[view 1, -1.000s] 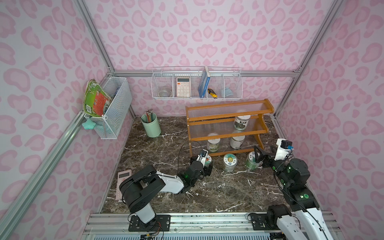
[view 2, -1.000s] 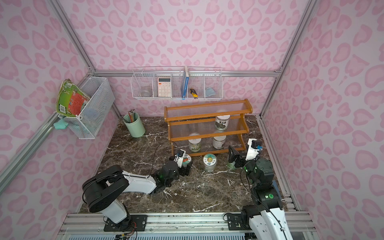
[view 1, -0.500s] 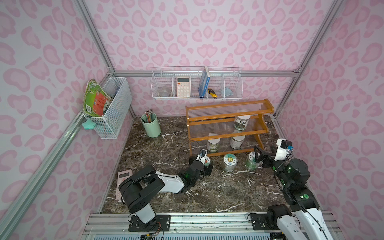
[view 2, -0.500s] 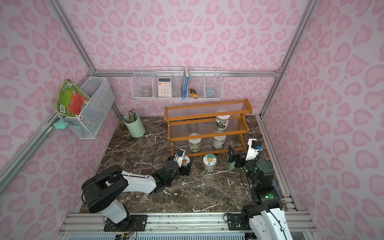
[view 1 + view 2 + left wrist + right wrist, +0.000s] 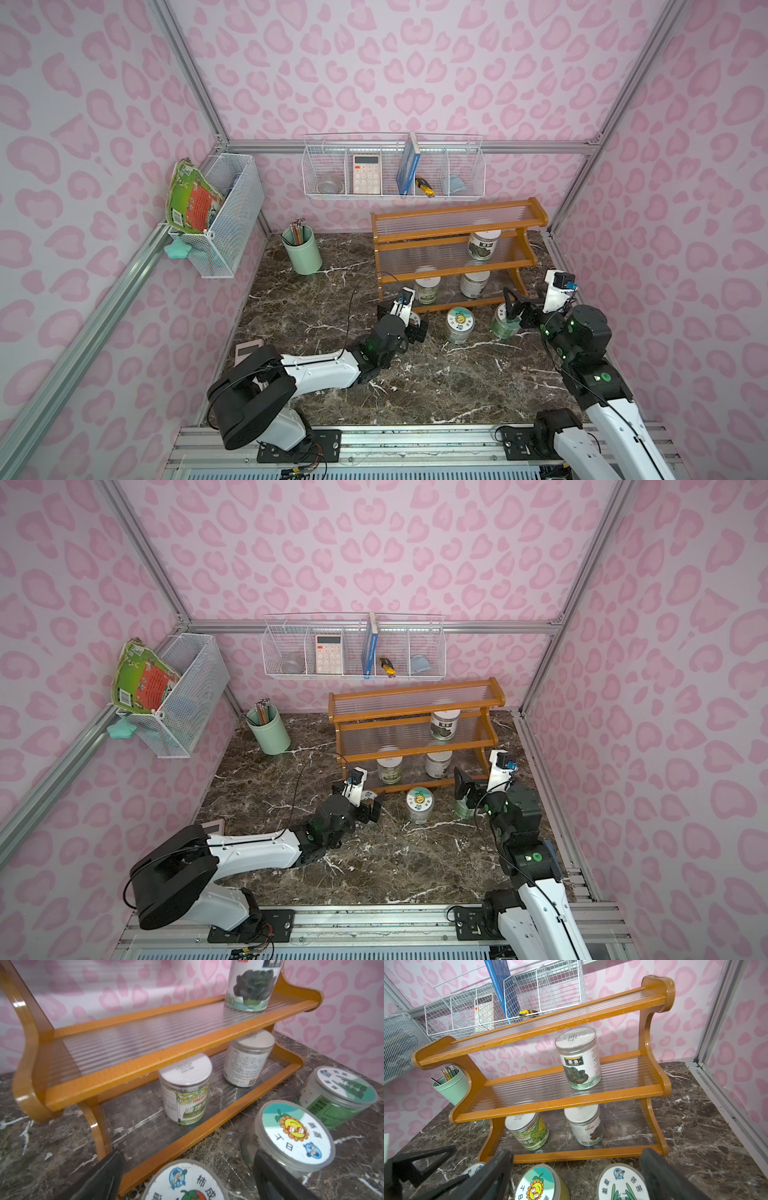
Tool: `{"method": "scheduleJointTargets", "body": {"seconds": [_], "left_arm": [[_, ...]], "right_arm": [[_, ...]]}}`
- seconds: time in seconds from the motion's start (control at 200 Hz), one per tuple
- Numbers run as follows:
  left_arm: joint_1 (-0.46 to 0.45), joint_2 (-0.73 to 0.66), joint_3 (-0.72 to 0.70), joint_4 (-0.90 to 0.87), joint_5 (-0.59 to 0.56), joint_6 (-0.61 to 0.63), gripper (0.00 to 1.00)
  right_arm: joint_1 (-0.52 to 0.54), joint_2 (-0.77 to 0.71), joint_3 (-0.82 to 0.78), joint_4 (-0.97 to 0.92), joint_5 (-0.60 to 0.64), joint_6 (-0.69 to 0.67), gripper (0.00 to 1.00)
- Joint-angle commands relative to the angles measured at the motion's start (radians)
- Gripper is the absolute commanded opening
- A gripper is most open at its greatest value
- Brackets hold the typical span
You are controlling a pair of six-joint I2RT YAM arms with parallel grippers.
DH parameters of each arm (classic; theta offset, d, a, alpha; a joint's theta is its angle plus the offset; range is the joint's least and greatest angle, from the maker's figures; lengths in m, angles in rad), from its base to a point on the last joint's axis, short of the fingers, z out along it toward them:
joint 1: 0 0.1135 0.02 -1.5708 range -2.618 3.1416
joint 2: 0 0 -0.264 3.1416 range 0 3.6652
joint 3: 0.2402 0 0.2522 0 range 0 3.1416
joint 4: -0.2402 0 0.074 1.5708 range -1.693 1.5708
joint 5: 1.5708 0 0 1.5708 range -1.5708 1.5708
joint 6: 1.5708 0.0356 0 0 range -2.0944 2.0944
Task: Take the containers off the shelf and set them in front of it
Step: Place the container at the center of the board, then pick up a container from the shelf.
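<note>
The orange-brown shelf [image 5: 455, 272] stands at the back right. It holds three white-lidded containers: one on the middle tier [image 5: 483, 245] and two on the bottom tier [image 5: 427, 286] [image 5: 473, 284]. In front of it on the marble stand a tomato-lid jar [image 5: 185, 1182], a sunflower-lid jar [image 5: 460, 325] and a green-lid jar [image 5: 505, 324]. My left gripper [image 5: 188, 1157] is open, its fingers either side of the tomato-lid jar with a gap on each side. My right gripper [image 5: 576, 1154] is open wide, well above and in front of the green-lid [image 5: 623, 1184] jar.
A mint-green pencil cup [image 5: 302, 251] stands left of the shelf. White wire baskets hang on the back wall [image 5: 392, 170] and the left wall [image 5: 220, 216]. A flat pink item [image 5: 247, 351] lies by the table's left edge.
My left gripper's jaws have spread apart and let go of the tomato-lid jar, which stands on the table. The right arm has moved slightly.
</note>
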Motion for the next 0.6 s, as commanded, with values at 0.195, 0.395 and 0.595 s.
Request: {"method": "scheduleJointTargets", "body": {"seconds": [0.195, 0.395, 0.595], "left_arm": [[0.034, -0.107, 0.16, -0.295, 0.182, 0.046, 1.0], [0.113, -0.19, 0.231, -0.465, 0.369, 0.002, 1.0], [0.235, -0.204, 0.298, -0.581, 0.611, -0.024, 0.99]], "right_arm": [[0.001, 0.211, 0.132, 0.134, -0.043, -0.097, 0.99], [0.0, 0.305, 0.177, 0.152, -0.08, -0.155, 0.99], [-0.002, 0.395, 0.19, 0.205, -0.114, -0.207, 0.99]]}}
